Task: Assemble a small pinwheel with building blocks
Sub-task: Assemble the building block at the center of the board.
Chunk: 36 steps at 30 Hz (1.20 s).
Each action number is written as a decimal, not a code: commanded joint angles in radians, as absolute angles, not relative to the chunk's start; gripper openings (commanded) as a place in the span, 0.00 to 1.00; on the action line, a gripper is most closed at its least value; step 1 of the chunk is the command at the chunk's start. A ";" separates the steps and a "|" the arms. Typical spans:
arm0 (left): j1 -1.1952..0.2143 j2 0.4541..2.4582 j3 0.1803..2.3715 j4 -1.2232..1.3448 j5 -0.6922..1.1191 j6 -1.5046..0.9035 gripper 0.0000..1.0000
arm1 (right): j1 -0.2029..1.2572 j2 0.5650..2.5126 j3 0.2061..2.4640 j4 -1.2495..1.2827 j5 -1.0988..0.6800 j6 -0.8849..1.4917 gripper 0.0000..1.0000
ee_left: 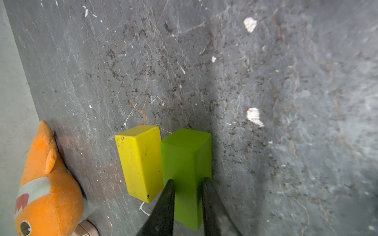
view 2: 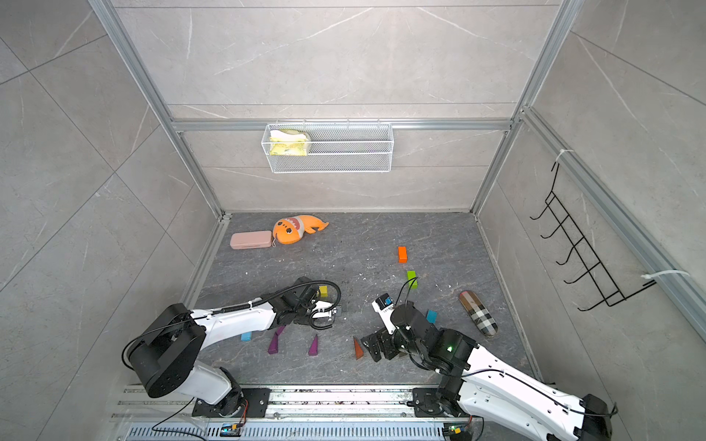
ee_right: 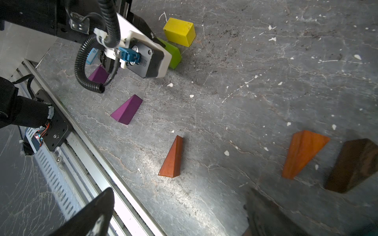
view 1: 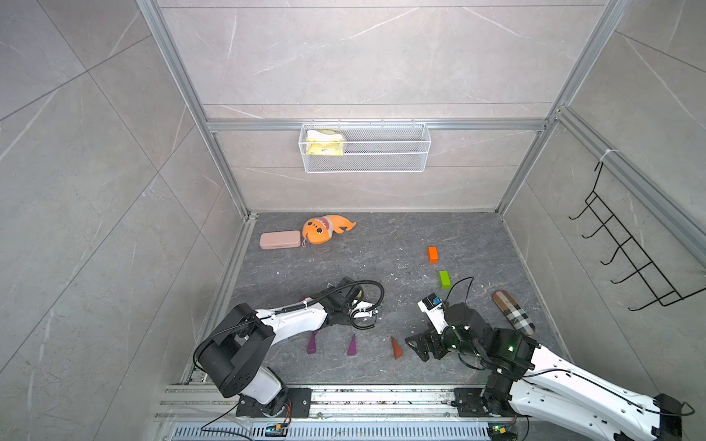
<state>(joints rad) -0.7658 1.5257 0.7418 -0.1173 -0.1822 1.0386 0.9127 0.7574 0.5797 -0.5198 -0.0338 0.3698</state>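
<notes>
My left gripper [ee_left: 188,180] is shut on a green brick [ee_left: 187,163], which lies side by side with a yellow brick [ee_left: 141,161] on the dark floor. In both top views the wrist hides this grip. A second green brick [view 1: 444,279] and an orange brick [view 1: 432,254] lie further back on the right. Two purple wedges [view 1: 312,342] [view 1: 352,345] and a red-brown wedge [view 1: 396,348] stand near the front. My right gripper [view 1: 416,345] is open and empty beside that wedge. An orange wedge [ee_right: 302,153] and a dark brown wedge [ee_right: 353,165] lie close to it.
A pink case [view 1: 280,239] and an orange plush shark [view 1: 324,229] lie at the back left. A plaid pouch [view 1: 512,312] lies on the right. A wire basket [view 1: 365,147] hangs on the back wall, a black hook rack [view 1: 626,248] on the right wall. Light-blue bars [view 2: 246,336] [view 2: 431,315] lie under the arms.
</notes>
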 commanded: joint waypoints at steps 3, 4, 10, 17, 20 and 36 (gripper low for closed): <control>-0.769 1.564 0.753 -0.111 -0.201 1.056 0.24 | 0.918 0.752 0.569 -0.502 -0.027 0.356 1.00; -0.769 1.570 0.753 -0.106 -0.208 1.055 0.24 | 0.919 0.752 0.569 -0.502 -0.027 0.357 1.00; -0.768 1.588 0.767 -0.102 -0.231 1.049 0.23 | 0.918 0.750 0.569 -0.503 -0.026 0.356 1.00; -0.765 1.597 0.774 -0.109 -0.236 1.042 0.23 | 0.919 0.752 0.569 -0.502 -0.026 0.357 1.00; -0.762 1.606 0.782 -0.116 -0.241 1.037 0.23 | 0.919 0.750 0.569 -0.502 -0.025 0.356 1.00; -0.755 1.542 0.776 -0.106 -0.207 0.999 0.26 | 0.919 0.746 0.568 -0.502 -0.025 0.357 1.00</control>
<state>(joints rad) -0.7620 1.5860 0.7864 -0.0784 -0.2344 1.0241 0.9127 0.7574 0.5797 -0.5198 -0.0338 0.3698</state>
